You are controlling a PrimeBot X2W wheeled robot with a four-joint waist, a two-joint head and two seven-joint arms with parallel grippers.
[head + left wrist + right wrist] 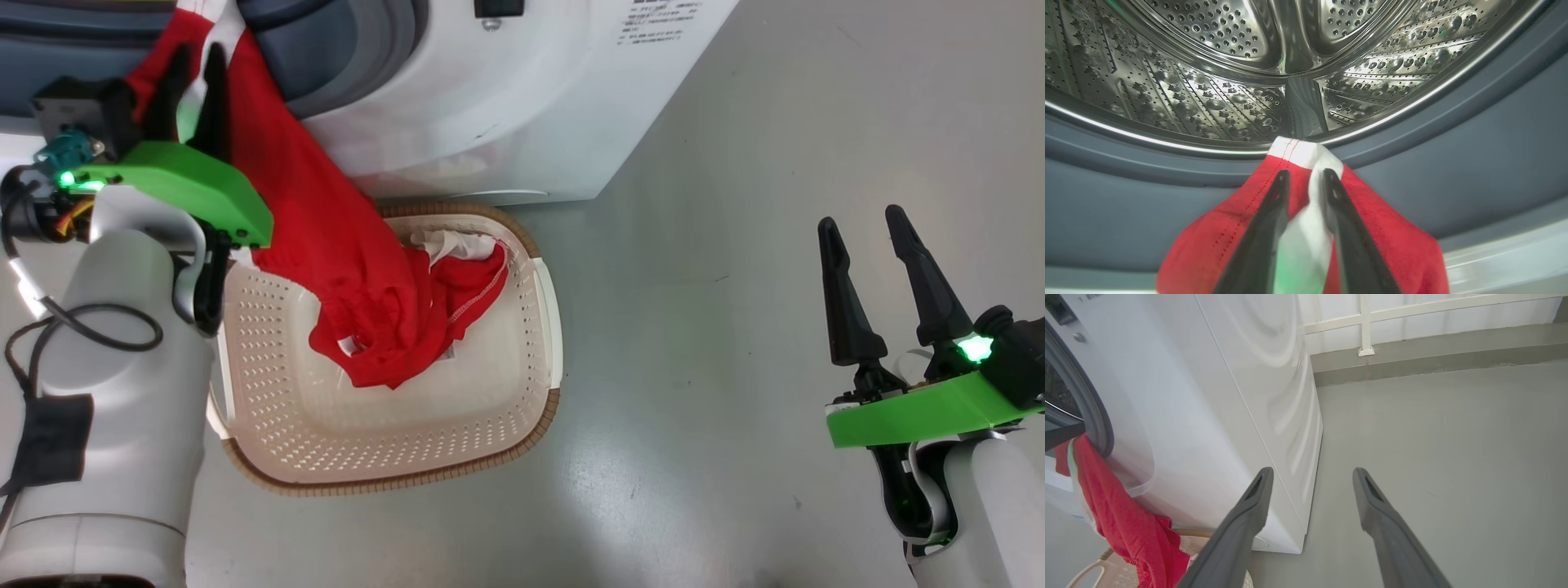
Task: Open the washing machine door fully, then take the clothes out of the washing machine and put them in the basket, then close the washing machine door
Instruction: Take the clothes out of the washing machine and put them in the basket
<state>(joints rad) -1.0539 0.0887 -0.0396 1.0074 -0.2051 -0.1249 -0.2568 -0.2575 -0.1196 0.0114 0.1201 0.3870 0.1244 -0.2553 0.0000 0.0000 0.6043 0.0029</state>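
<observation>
In the upper left of the head view, the left gripper [192,86] has its two long dark fingers drawn close together on a bright red soft fabric garment [326,229] with a white panel. It pinches the cloth at the mouth of the big white front-loading washing machine [531,106].

The left wrist view shows this grip from close by, low in the centre of the frame. The fingers [1274,228] stand on either side of a fold of the white panel, with only that fold between them. Above them curve the blue-grey rubber ring [1453,163] and the perforated steel drum [1208,94].

From the gripper the garment hangs down and to the right. Its lower end lies bunched inside the small cream-white perforated plastic basket [392,441] with a brown woven-look rim. The basket sits on the grey floor [735,245], just below the machine's front. More red cloth with white stitching [478,290] lies against the basket's upper right wall.

At the lower right, the right gripper [860,219] hangs over bare floor, well apart from the basket. Its fingers are spread wide and hold nothing. Its wrist view shows the machine's white side panel [1220,396] at the left and the red cloth [1118,522] trailing down at the lower left.
</observation>
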